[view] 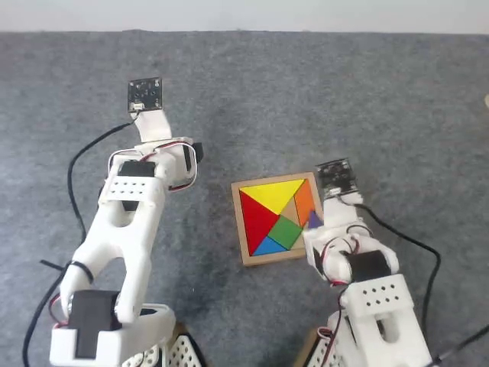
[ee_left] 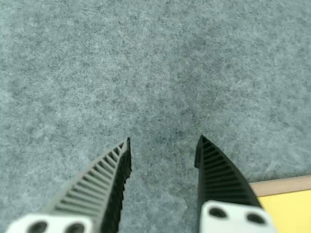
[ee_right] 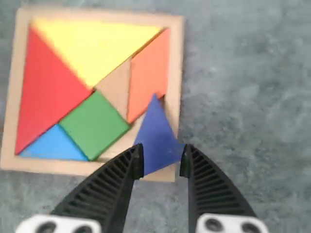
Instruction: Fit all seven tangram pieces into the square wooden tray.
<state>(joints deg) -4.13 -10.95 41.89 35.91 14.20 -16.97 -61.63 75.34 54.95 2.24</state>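
High view: square wooden tray sits on grey carpet btwn the 2 arms, 6 pieces seated.

Left wrist view: left gripper gapes wide over carpet, near a tray corner.

Right wrist view: right gripper pinches the dark-blue triangle, tip at the last gap beside the orange parallelogram; it prob. rides the rim. Best: square it to the orange edge, lower flat, then release.

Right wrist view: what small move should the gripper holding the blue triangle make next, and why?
Probably shift the blue triangle slightly inward, toward the green square, then lower it. The right gripper grips it, but it overlaps the rim of the tray beside the orange piece rather than lying flat in the corner gap there.
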